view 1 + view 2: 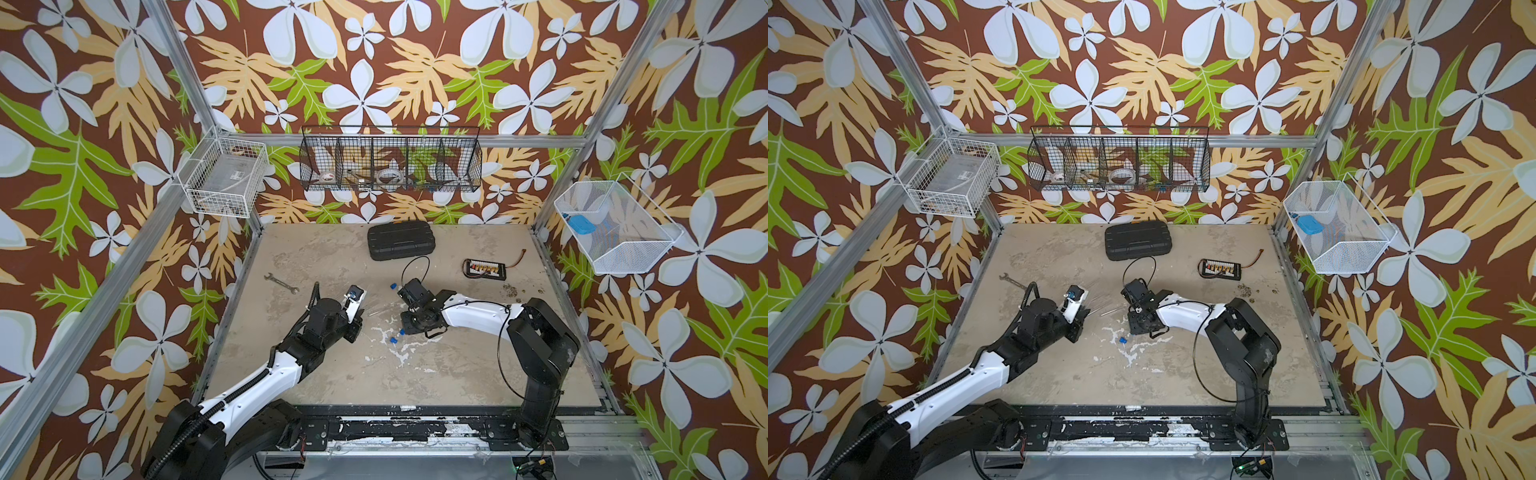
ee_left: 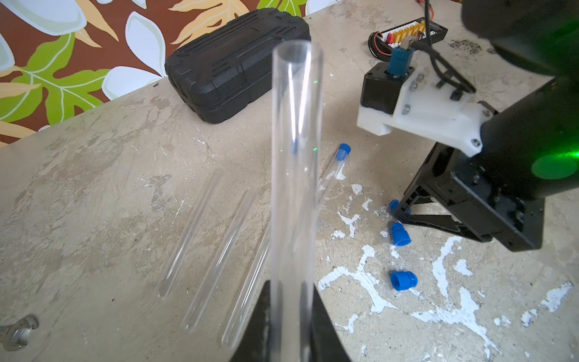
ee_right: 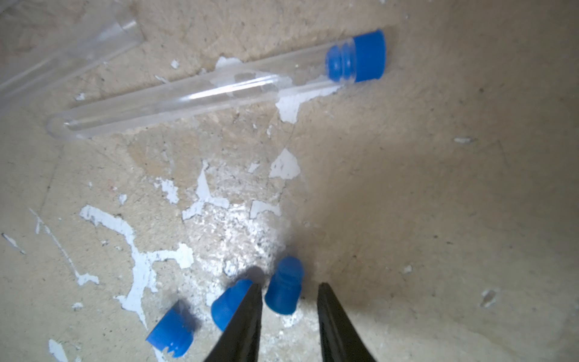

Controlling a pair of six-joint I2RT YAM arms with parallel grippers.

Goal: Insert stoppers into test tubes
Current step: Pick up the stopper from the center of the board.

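Left gripper (image 2: 292, 301) pinches a test tube (image 2: 296, 125) between its jaws; right gripper's (image 3: 289, 285) narrowly parted jaws straddle one stopper (image 3: 283, 293)

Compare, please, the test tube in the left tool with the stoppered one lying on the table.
The held tube is clamped in the left tool, off the table; the capped tube lies flat on it, touched by no tool. The held tube's mouth is open and empty; the capped tube's mouth carries a blue stopper. Both are clear, straight tubes.
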